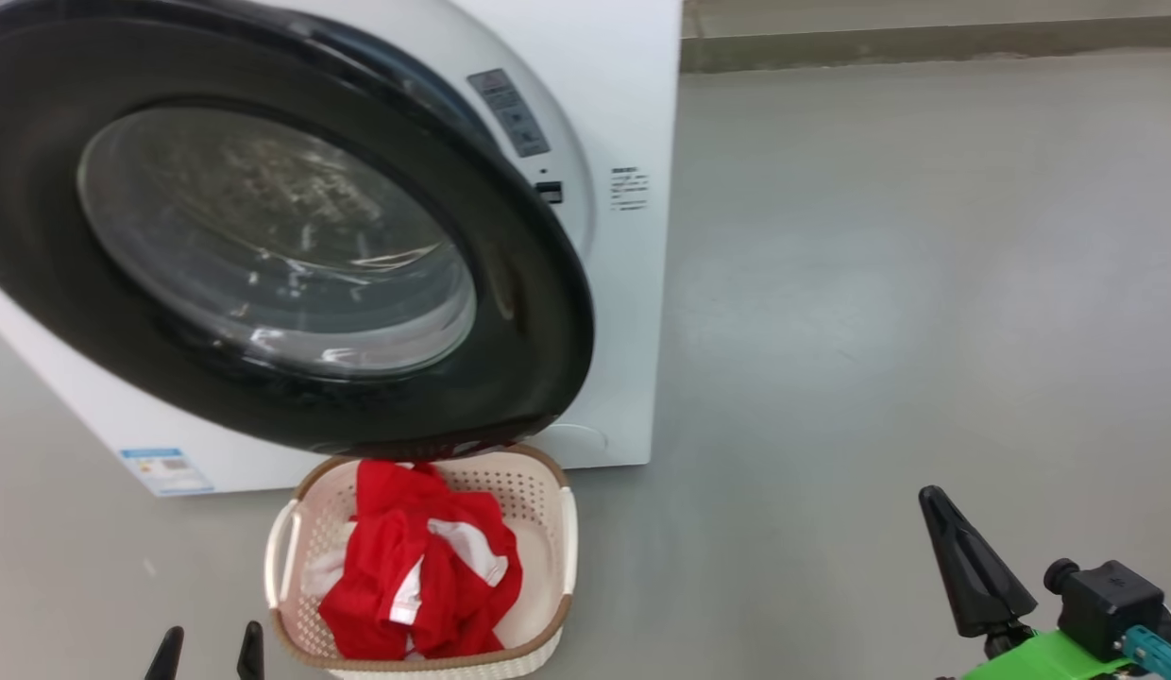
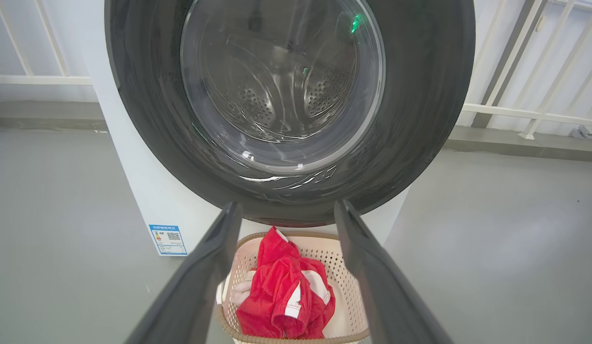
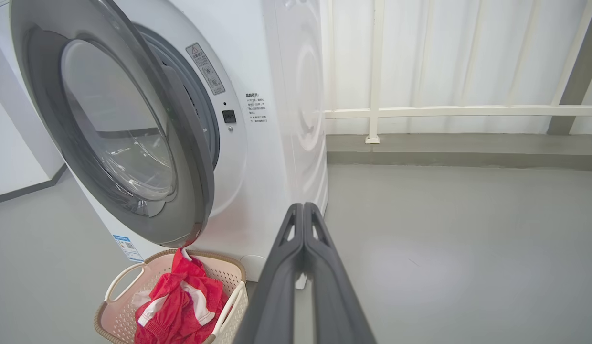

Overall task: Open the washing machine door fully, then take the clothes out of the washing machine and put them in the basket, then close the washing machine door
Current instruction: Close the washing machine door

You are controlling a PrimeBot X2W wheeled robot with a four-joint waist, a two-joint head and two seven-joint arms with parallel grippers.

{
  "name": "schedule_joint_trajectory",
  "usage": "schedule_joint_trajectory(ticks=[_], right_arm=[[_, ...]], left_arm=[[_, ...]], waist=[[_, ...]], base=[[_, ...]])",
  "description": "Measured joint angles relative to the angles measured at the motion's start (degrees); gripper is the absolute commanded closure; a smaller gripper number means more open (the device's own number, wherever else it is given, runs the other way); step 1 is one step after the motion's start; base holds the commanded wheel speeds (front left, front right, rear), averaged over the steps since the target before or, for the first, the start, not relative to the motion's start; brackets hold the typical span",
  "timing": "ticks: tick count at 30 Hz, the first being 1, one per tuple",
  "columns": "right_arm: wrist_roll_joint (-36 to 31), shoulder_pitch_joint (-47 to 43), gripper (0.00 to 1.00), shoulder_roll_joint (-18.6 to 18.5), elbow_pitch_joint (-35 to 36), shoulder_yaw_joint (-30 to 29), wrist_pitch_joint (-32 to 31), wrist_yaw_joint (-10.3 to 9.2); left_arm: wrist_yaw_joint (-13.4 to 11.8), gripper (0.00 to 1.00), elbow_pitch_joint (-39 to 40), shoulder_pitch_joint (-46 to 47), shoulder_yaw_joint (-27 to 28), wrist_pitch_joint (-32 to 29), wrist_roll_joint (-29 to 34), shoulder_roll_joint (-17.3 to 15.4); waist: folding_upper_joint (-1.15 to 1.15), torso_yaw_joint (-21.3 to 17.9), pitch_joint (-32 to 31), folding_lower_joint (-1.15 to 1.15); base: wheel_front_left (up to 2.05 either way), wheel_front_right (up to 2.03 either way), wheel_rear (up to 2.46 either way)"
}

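So, my left gripper (image 1: 208, 652) sits at the bottom left of the head view, both dark fingers spread wide, nothing between them. In its wrist view I look right between those fingers at the basket (image 1: 546, 475), which stands on the grey floor (image 1: 878, 331) at the bottom centre, pushed up close to the front of the washing machine (image 1: 633, 94). The clothes (image 1: 406, 567) are piled in it, a crumpled red heap with white bits showing, and the top of the heap pokes up to just under the washing machine door (image 1: 534, 312). That door fills the upper left of the head view: fat glossy black rim, bulging glass in the middle. It isn't shut. In the right wrist view it stands swung out from the machine's front, with a gap on its right side where the grey rubber ring (image 3: 211, 129) shows. Its lower edge hangs over the back rim of the basket. My right gripper (image 3: 303, 210) is at the lower right of the head view, well apart from all that, fingers pressed flat together and gripping nothing. There's a blue label (image 1: 165, 469) low on the machine, left of the basket.
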State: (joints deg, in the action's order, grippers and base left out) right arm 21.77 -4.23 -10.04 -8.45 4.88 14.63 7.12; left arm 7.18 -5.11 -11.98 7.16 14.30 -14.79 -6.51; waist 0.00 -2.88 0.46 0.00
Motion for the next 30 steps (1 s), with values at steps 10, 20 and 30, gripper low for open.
schedule_joint_trajectory(ticks=[10,20,30], right_arm=[[0.3,6.7,1.00,1.0,-1.2,5.6,0.0,0.00],[0.4,16.8,1.00,1.6,-5.0,11.1,0.0,0.00],[0.4,25.2,1.00,1.3,-9.3,13.5,0.0,0.00]], left_arm=[[0.0,0.00,-0.3,0.2,-0.5,0.0,0.7,1.1],[0.0,0.00,-0.6,3.1,-1.5,0.0,0.8,2.3],[0.0,0.00,-0.9,6.9,-3.4,0.0,0.8,3.6]], waist=[[0.00,5.9,0.4,0.00],[0.00,12.3,2.5,0.00],[0.00,16.1,6.9,0.00]], base=[[0.00,0.00,0.00],[0.00,0.00,0.00],[0.00,0.00,0.00]])
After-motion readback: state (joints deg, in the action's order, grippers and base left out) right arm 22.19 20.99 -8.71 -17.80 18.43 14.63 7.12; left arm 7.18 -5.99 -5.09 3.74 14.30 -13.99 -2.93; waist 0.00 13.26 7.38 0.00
